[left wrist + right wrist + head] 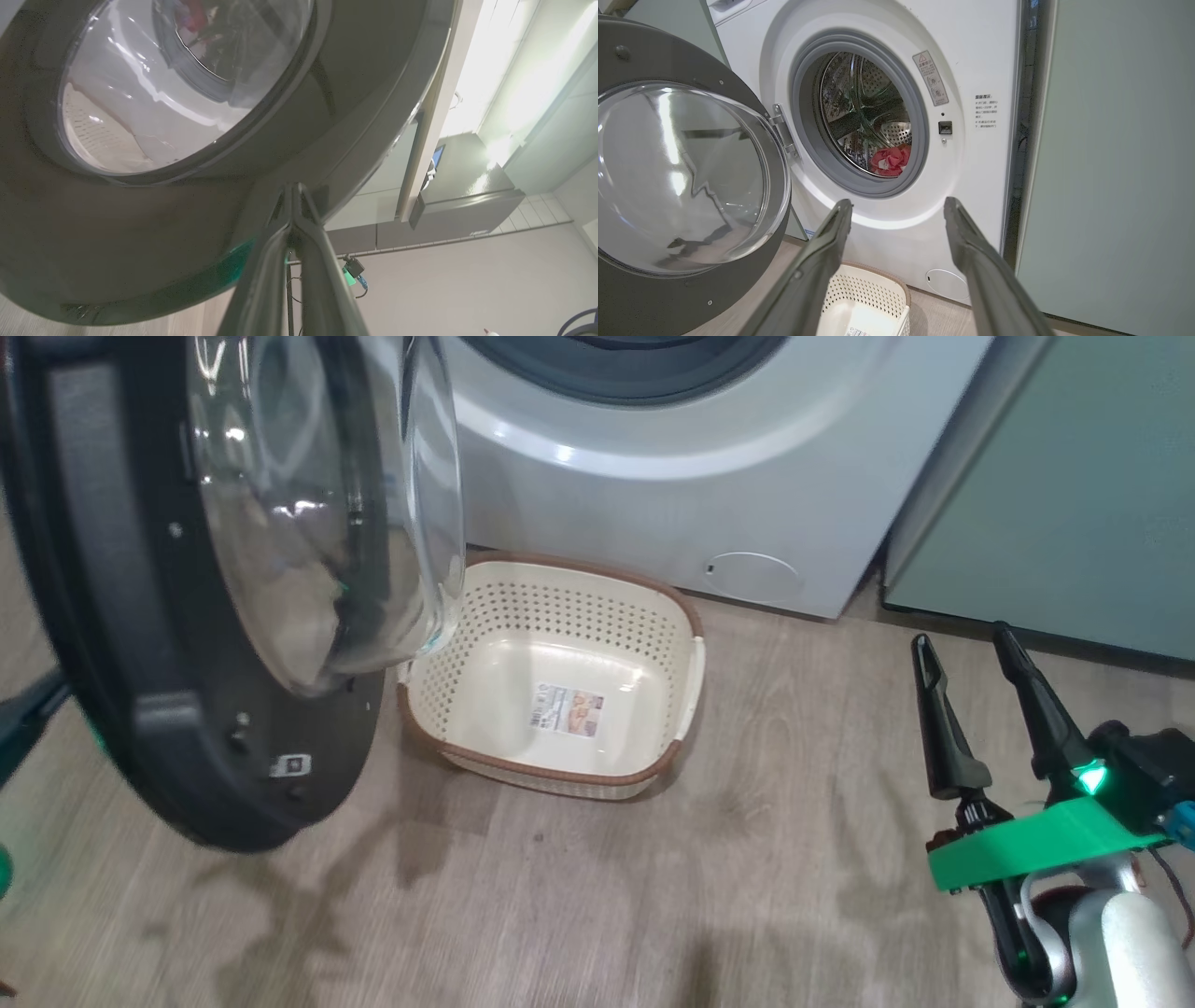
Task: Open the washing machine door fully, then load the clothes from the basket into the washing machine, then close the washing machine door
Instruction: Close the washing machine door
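Note:
The washing machine door (187, 616) stands swung out at the left, black rim and clear glass bowl (682, 177) facing the white washing machine (971, 154). Red clothes (890, 160) lie in the steel drum. The cream basket (686, 681) sits on the floor below the opening, with just its label sticker on the floor of it. My left gripper (293, 187) is shut with nothing in it, its tips right against the door's glossy black outer rim (140, 242). My right gripper (962, 639) hovers open and holds nothing, right of the basket, and points at the machine front (897, 205).
A pale green cabinet (1074, 476) stands close on the machine's right. The round service flap (752, 574) is low on the machine front. Wood-look floor (653, 896) stretches in front of the basket. The open door overhangs the basket's left end.

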